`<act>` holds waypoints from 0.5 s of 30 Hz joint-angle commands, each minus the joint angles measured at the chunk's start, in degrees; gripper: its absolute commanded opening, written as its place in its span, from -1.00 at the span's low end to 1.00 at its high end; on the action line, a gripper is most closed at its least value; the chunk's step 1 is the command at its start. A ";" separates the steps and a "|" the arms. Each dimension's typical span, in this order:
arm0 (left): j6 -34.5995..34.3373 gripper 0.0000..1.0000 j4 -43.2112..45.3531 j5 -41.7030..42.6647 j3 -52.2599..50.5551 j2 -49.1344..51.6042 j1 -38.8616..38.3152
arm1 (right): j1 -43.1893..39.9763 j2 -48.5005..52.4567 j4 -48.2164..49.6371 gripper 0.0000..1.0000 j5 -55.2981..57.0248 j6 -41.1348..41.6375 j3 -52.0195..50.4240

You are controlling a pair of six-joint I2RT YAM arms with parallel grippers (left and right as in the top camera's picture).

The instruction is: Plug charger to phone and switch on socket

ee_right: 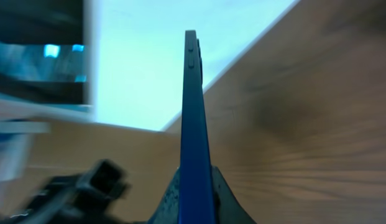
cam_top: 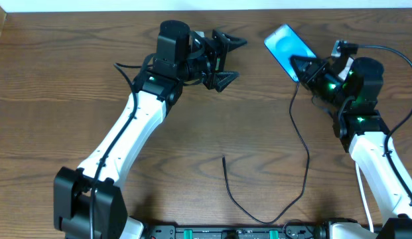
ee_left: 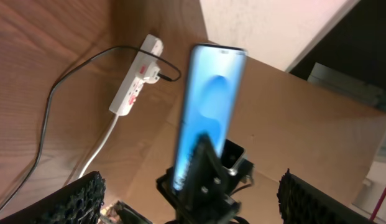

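Note:
The phone (cam_top: 287, 46), with its blue lit screen, is held off the table at the back right by my right gripper (cam_top: 306, 68), which is shut on its lower end. The right wrist view shows the phone edge-on (ee_right: 191, 112) between the fingers (ee_right: 193, 196). My left gripper (cam_top: 229, 61) is open and empty, left of the phone and facing it. In its view the phone stands upright (ee_left: 211, 99) between the spread fingers (ee_left: 193, 186). The charger cable (cam_top: 304, 166) loops over the table and its free tip (cam_top: 223, 158) lies at the centre. The white socket (ee_left: 133, 81) lies beyond, with the cable plugged in.
A white cord (ee_left: 99, 146) runs from the socket toward the near side. A brown cardboard wall (ee_left: 292, 118) stands behind the phone in the left wrist view. The table's back edge (cam_top: 259, 12) runs just behind both grippers.

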 commanded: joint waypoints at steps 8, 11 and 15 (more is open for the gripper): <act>1.57 0.76 2.23 -6.34 0.98 -1.05 0.50 | 2.91 -0.48 10.12 -0.97 -12.00 38.21 0.83; 1.33 0.76 5.55 -7.76 0.98 -1.05 0.50 | 4.31 -0.48 10.10 -0.97 -12.00 41.99 0.83; 1.40 0.76 6.75 -11.21 0.98 -1.03 0.46 | 6.93 -0.48 10.12 -0.97 -11.96 49.62 0.83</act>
